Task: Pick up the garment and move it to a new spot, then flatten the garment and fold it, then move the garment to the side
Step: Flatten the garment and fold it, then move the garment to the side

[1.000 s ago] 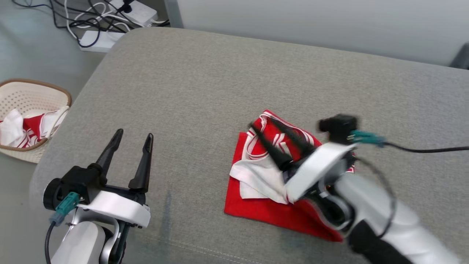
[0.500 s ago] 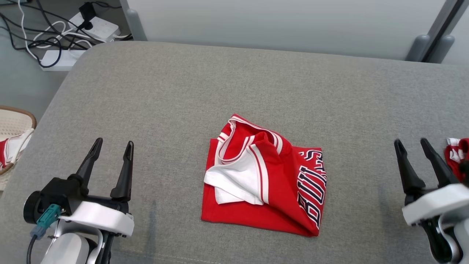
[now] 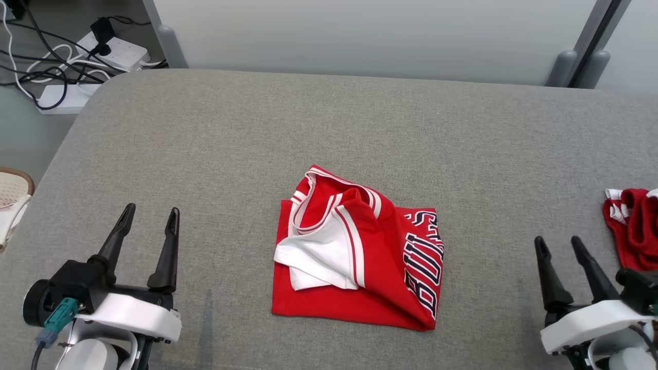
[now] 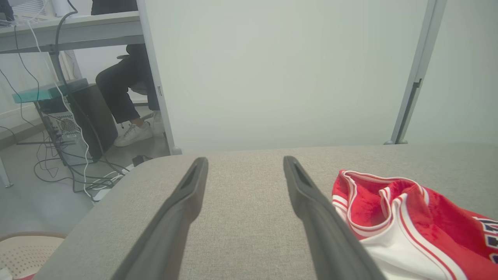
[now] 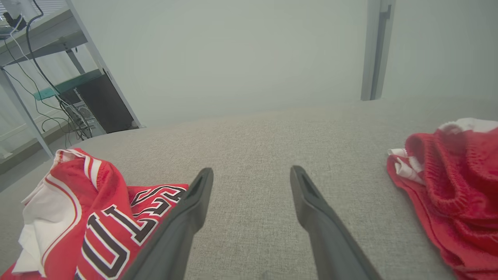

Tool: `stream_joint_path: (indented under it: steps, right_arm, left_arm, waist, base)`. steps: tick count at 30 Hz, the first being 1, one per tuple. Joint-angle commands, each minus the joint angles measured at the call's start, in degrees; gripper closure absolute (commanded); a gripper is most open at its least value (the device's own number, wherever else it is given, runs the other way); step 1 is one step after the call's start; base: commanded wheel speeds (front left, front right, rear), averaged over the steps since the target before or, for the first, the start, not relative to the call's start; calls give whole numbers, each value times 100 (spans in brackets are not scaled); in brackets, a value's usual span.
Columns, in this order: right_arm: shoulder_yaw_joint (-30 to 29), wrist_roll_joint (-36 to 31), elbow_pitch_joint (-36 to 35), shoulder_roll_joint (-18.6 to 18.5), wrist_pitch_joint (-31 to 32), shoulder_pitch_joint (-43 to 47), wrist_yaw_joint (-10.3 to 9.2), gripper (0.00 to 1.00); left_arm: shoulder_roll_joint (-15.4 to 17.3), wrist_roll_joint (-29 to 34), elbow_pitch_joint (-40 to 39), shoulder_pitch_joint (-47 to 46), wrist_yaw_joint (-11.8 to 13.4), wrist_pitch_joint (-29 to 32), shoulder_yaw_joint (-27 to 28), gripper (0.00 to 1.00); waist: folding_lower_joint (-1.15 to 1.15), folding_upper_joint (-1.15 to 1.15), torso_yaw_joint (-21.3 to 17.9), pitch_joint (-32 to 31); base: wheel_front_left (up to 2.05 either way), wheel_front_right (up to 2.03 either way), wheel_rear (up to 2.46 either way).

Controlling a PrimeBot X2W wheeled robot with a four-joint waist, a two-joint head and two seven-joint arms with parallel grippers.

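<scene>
**A:** Where does the trouble start?

**B:** With the grey cushion (image 3: 216, 144) that spans most of the head view. It looks soft, so fingers pressing down could sink in and snag the weave instead of sliding under cloth.

**A:** And the garment (image 3: 383, 257)?

**B:** It lies folded at the centre, a little below the middle. The white flap on top looks loose, so a pinch that catches only the upper layer would likely pull the fold open on the way to the side.

**A:** What are the claws doing?

**B:** The left gripper (image 3: 152, 208) at lower left and the right gripper (image 3: 557, 239) at lower right are both spread and empty, well apart from the garment.

**A:** Anything smaller?

**B:** A red bundle (image 3: 635, 226) lies at the right edge, near the right gripper. A move that way could pile one onto the other, or grab the wrong cloth. At the far left edge there's a basket (image 3: 13, 187), and a push that way could send the garment off the cushion.
</scene>
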Motion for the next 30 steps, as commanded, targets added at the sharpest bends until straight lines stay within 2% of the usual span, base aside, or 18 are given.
stream_joint_path:
  steps: [1, 14, 23, 27, 28, 29, 30]
  right_arm:
    - [179, 44, -23, -76, -39, -146, 2, 0]
    - [1276, 991, 1356, 149, 533, -1175, 2, 0]
    - [2268, 1723, 1643, 204, 901, -1369, 2, 0]
    - [2505, 1975, 1662, 205, 925, -1463, 2, 0]
    - [2563, 2068, 1665, 208, 915, -1505, 2, 52]
    - [2666, 2245, 1692, 197, 905, -1606, 2, 100]
    - [2711, 2327, 1721, 182, 907, -1660, 2, 100]
  left_arm:
    - [186, -11, -173, -171, 64, 2, 214, 0]
    - [53, 4, -212, -334, 68, 7, 23, 0]
    - [43, -29, -167, -335, 117, -40, 79, 0]
    - [36, -36, -162, -344, 119, -50, 76, 0]
    - [30, -39, -161, -354, 113, -51, 64, 0]
    - [21, -39, -153, -382, 105, -53, 42, 0]
    - [16, -36, -147, -398, 104, -55, 32, 0]
  waist:
    - [0, 0, 17, 9]
    - [0, 0, 426, 193]
    - [0, 0, 499, 253]
    - [0, 0, 487, 261]
    - [0, 0, 482, 268]
    - [0, 0, 475, 281]
    - [0, 0, 476, 287]
  base:
    - [0, 0, 0]
    - [0, 0, 0]
    - [0, 0, 0]
    - [0, 0, 0]
    - [0, 0, 0]
    - [0, 0, 0]
    - [0, 0, 0]
